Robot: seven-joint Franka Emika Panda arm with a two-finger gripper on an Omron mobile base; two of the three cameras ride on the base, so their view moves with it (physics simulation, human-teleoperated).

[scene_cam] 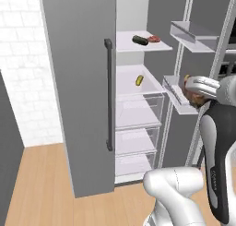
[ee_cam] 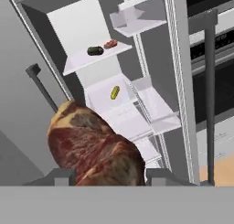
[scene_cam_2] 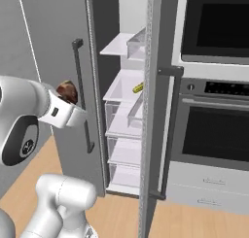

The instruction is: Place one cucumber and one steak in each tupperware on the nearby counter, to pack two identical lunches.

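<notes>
A tall grey fridge (scene_cam: 83, 82) stands open, with white shelves (scene_cam: 138, 43) inside. Beside it are a white brick wall (scene_cam: 23, 59), a wooden floor (scene_cam: 41, 188) and a built-in oven (scene_cam_2: 214, 130).

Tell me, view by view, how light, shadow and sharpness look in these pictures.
Left base view: flat even light, fridge interior bright, no glare. Right base view: fridge door dull grey, oven glass dark without reflections. Hand view: the brown steak looms large and sharp-textured in the gripper; shelves behind stay crisp.
</notes>
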